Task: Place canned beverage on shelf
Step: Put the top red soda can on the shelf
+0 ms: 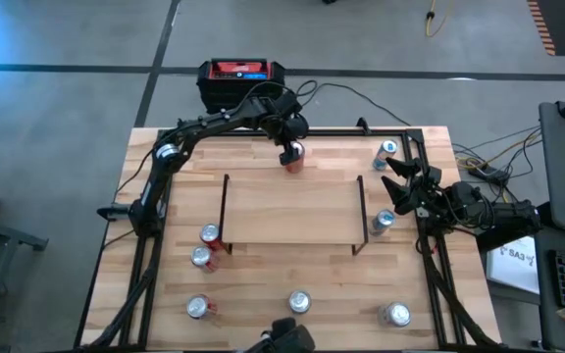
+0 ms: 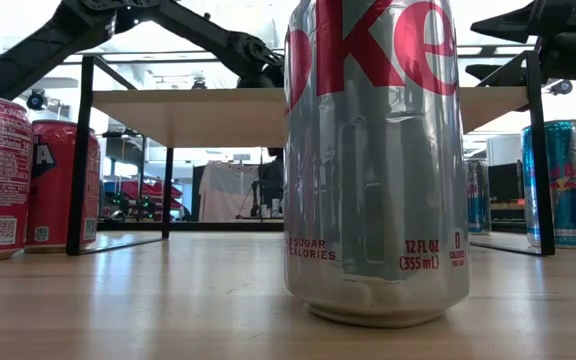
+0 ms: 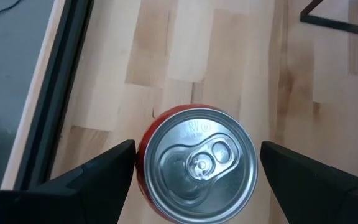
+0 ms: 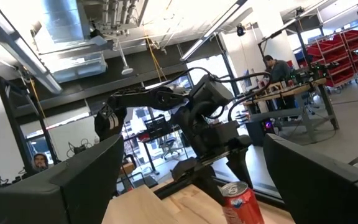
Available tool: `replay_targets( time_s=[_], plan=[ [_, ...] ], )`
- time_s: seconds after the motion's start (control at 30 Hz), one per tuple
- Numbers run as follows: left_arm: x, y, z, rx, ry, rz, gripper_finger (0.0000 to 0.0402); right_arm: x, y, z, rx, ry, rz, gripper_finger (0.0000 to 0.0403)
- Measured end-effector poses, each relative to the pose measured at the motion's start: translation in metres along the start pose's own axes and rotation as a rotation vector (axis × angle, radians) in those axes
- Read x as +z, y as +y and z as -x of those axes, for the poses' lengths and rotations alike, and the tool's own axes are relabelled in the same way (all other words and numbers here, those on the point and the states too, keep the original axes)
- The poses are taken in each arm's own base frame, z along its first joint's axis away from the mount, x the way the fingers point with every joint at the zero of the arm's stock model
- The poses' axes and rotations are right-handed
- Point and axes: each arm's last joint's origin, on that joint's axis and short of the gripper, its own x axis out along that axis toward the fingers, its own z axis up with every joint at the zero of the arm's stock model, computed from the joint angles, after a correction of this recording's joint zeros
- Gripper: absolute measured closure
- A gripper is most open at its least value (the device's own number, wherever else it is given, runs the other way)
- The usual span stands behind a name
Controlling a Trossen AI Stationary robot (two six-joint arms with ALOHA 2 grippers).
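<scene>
Left tool [image 1: 291,152] hangs over a red can [image 1: 293,160] at the counter's [image 1: 263,284] far edge, its fingers [image 3: 98,171] spread to either side of the can's top without touching it. That can stands just behind the shelf [image 1: 292,211], not on it. Right tool [image 1: 397,186], fingers apart and holding nothing, waits beside the shelf's right end.
</scene>
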Motion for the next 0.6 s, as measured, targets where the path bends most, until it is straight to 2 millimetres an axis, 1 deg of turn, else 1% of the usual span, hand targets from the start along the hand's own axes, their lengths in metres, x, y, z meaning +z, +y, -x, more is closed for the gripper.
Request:
replay_targets(
  time_s=[0.13,0.4,0.6],
  plan=[
    [0.0004,-0.0018,-0.0004,-0.025,-0.005,0.042,0.0088,0.0000,0.0000,0.0000,0.000,0.000,0.000,0.0033],
    [0.0008,-0.0033,-0.0001,0.002,0.004,0.085,0.0151,0.0001,0.0000,0.0000,0.000,0.000,0.000,0.0033],
    [0.0013,-0.0038,0.0003,0.013,0.003,0.103,0.0154,0.0000,0.0000,0.0000,0.000,0.000,0.000,0.0033]
  ],
)
